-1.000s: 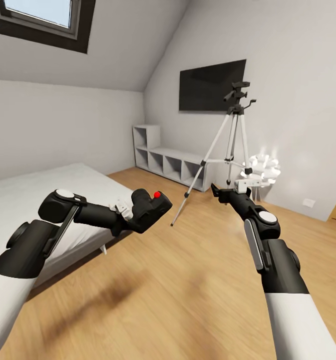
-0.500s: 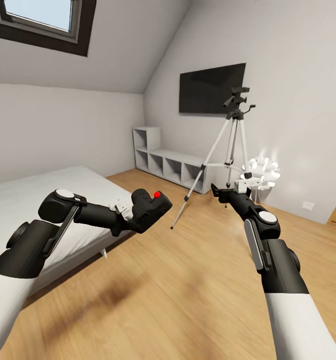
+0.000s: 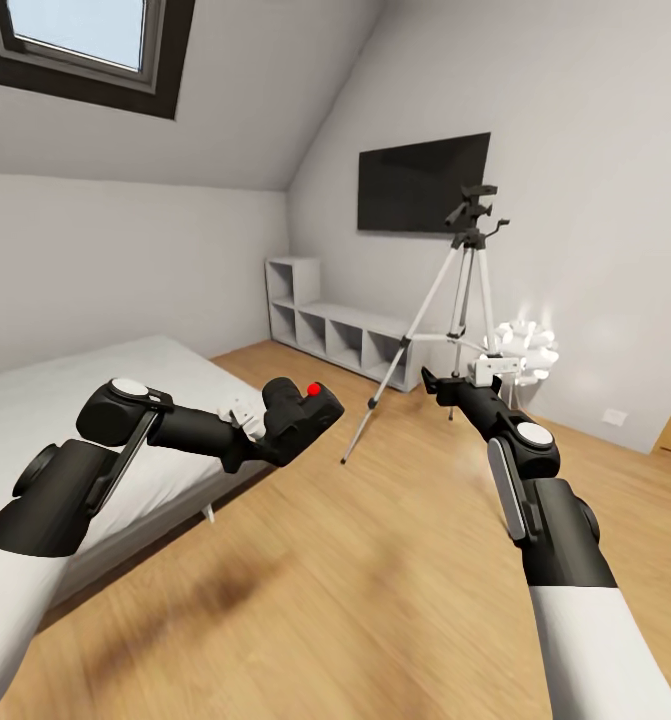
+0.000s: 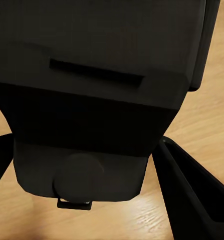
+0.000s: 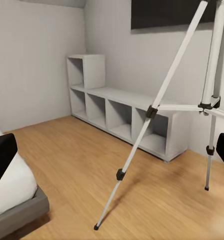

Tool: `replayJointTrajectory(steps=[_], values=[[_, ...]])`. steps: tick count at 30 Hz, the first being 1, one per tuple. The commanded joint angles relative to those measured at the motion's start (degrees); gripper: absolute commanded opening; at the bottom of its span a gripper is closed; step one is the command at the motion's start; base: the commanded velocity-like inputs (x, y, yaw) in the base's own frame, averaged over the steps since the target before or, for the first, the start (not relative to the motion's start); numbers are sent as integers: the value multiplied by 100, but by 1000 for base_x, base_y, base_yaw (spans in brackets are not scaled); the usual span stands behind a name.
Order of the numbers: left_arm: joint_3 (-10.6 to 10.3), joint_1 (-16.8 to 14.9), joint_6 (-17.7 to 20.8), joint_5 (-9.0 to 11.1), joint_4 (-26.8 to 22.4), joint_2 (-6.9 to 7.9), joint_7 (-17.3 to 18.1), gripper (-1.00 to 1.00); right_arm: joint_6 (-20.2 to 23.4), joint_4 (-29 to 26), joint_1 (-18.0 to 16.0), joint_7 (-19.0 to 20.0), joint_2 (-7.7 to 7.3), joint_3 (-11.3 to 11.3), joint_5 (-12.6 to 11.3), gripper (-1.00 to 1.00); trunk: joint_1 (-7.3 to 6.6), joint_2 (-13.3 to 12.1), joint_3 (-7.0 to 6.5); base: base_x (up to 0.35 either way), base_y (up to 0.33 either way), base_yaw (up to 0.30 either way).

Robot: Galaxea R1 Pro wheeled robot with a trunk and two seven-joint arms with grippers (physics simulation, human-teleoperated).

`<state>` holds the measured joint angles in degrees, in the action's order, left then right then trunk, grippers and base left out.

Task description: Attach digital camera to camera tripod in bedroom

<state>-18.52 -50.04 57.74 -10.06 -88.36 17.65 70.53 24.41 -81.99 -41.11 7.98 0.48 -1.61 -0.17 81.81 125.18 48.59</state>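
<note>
I get an evenly bright room: daylight enters through the skylight at upper left of the frame, and the floor lamp glows white, slightly blown out. Soft arm shadows smear across the wooden floor. My left wrist view is dark and blurred.

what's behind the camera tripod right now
Behind the camera tripod are the wall-mounted TV, the grey cubby shelf and the white ball-cluster lamp. The tripod's legs cover thin strips of the shelf.
</note>
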Motion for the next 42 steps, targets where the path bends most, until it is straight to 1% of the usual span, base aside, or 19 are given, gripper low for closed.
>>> replayJointTrajectory(steps=[1,42], values=[[-2,-6,44,-58,-6,1,57,-100,33,-8,-4,37,5,-15,-1,100,-24,-39,-12,0,0,0],[-2,-6,52,-58,-6,-8,57,-100,37,-6,-2,37,5,-17,-1,100,-924,-1683,-748,0,0,0]])
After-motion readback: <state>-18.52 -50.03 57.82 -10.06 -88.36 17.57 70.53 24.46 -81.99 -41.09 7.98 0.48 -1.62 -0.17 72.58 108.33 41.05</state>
